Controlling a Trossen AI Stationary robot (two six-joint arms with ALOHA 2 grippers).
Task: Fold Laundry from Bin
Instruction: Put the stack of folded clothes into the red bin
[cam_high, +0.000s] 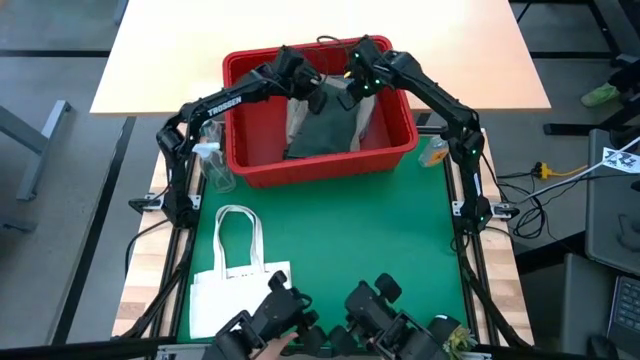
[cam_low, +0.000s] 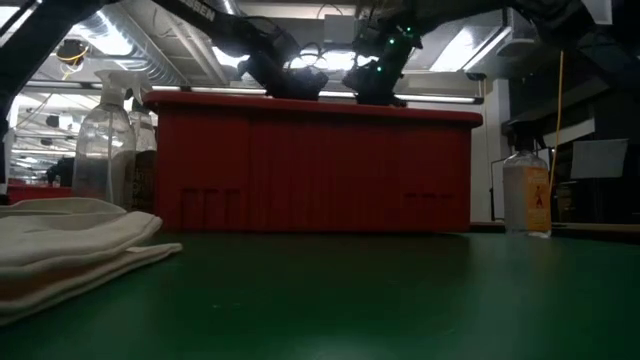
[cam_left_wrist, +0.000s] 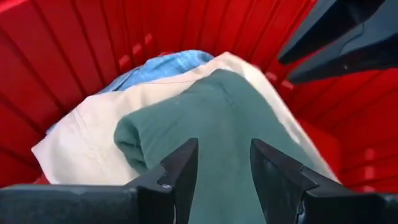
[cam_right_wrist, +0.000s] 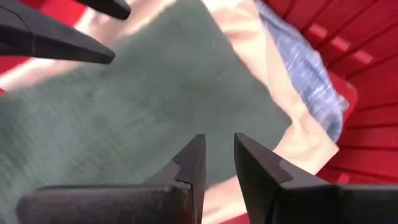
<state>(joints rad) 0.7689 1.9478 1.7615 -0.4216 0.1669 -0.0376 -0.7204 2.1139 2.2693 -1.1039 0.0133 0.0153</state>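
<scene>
Where left arm (cam_high: 225, 103) reaches over bin (cam_high: 320, 160) | lettering: TROSSEN

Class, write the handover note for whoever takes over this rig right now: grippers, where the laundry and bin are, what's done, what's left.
Left gripper: open, empty, over the dark green garment inside the red bin.
Right gripper: jaws slightly apart, empty, above the same garment.
Beige cloth and blue cloth lie beneath the green piece.
Done: no garment out on the green mat, none folded.
Left: lift each piece out, fold it.
</scene>
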